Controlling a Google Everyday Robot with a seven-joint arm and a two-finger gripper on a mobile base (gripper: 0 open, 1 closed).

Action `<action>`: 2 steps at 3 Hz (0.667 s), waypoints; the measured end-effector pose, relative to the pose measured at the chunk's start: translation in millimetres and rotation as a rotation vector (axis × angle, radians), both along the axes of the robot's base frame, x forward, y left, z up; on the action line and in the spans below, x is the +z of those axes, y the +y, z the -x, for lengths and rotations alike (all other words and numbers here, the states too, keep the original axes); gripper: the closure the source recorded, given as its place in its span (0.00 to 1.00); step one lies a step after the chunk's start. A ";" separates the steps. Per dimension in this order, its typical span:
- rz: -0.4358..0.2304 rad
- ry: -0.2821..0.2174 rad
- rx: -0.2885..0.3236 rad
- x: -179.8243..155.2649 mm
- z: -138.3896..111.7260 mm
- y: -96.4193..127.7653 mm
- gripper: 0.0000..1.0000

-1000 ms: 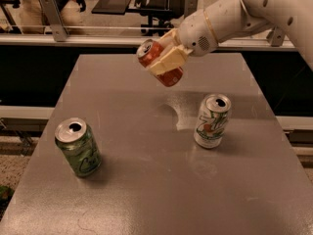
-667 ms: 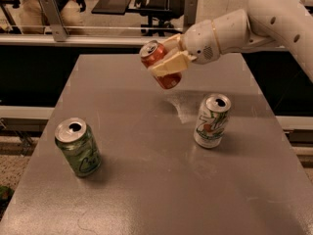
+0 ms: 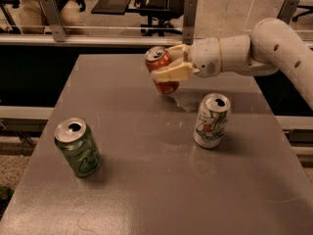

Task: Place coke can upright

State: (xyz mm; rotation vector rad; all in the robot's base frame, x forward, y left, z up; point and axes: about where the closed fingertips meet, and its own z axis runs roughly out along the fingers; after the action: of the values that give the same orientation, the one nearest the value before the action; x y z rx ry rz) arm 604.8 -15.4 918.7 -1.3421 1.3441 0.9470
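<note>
- the hand (image 3: pixel 165 65) reaches in from the right on a white arm (image 3: pixel 244 53); its fingers are closed around the coke can (image 3: pixel 157 58)
- the coke can sits near the desk's (image 3: pixel 146 190) far edge, close to upright, its silver top leaning a little left (whether its base touches the desk i cannot tell)
- a white can (image 3: pixel 211 120) stands just right of it; a green can (image 3: pixel 78 147) stands well apart, front left
</note>
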 end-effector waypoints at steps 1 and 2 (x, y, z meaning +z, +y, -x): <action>-0.080 -0.005 -0.005 -3.3 3.0 -4.3 0.86; -0.128 0.003 -0.001 -5.4 6.3 -5.8 0.63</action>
State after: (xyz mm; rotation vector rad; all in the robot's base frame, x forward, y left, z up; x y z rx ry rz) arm 598.5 -21.2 913.4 -1.2428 1.2645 1.0174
